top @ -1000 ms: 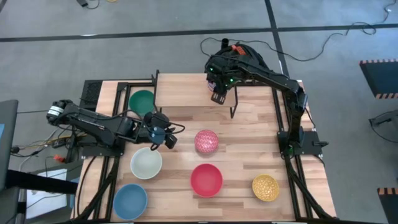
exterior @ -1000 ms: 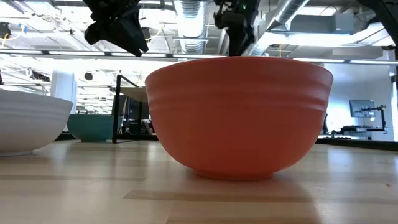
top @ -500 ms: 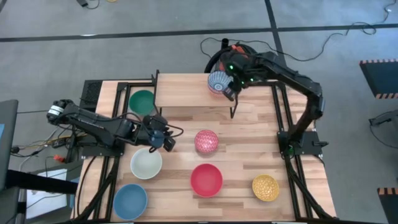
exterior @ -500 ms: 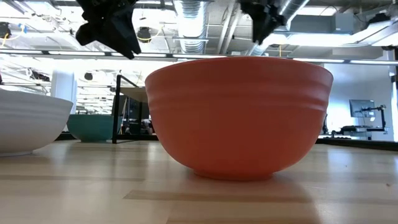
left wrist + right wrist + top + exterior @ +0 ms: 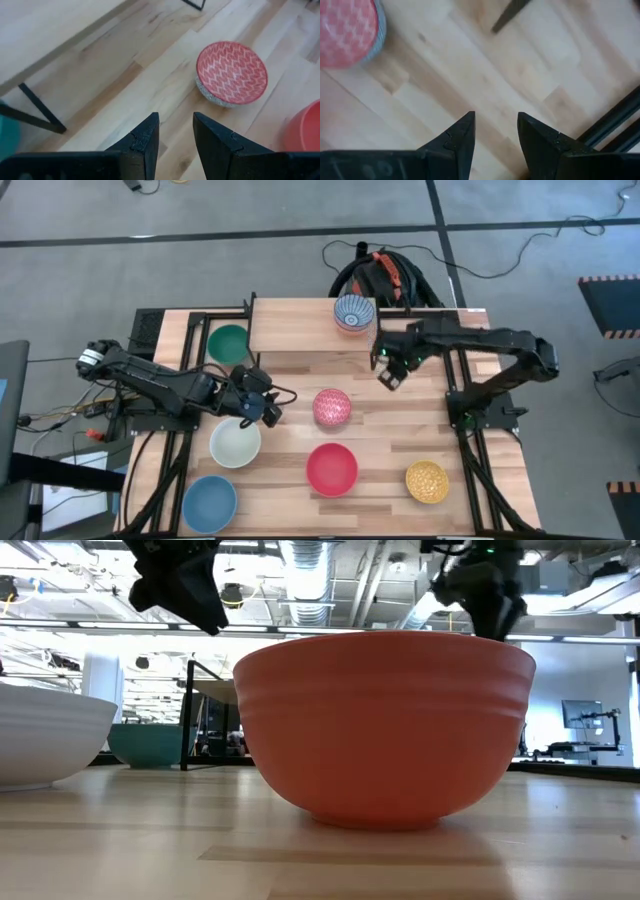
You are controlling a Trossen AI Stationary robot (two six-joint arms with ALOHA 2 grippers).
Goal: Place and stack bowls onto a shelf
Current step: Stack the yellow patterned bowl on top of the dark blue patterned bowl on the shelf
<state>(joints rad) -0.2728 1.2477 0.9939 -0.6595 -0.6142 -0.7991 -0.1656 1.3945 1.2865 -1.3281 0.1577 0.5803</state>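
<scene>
Nearest in the low view, the red bowl [image 5: 385, 725] fills the frame and hides most of the counter [image 5: 400, 420] behind it. Bowls look rigid, glazed, likely slippery; grip at the rim. Both end effectors, left [image 5: 258, 402] and right [image 5: 388, 373], hover empty, fingers apart. One blue bowl [image 5: 354, 312] sits on the shelf [image 5: 290, 325].
</scene>
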